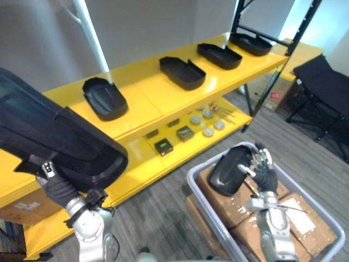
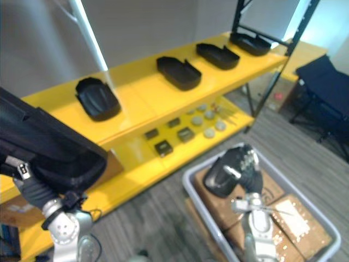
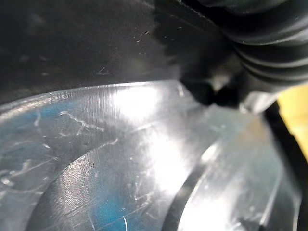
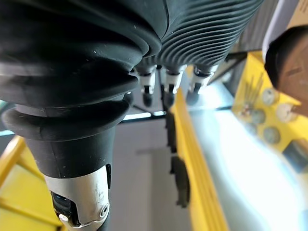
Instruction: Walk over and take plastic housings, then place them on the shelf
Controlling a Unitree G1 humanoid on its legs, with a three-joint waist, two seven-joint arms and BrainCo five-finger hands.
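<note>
Black housings [image 1: 182,72], four of them, line the yellow shelf [image 1: 147,94] on its top board in the left eye view; the left hand [image 1: 56,188] sits under a large housing [image 1: 54,136], closed and holding it. Right eye view: the right hand [image 2: 251,166] is open beside a smaller housing [image 2: 221,174] above a grey bin [image 2: 187,185]. Left wrist view: that large housing's scuffed surface, close. Right wrist view: the shelf beyond.

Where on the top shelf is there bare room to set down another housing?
Widest bare stretch of the top shelf: between the leftmost housing and the second housing. The third housing and fourth housing, toward the right end, look closer together. The right hand is open beside a spare housing.
</note>
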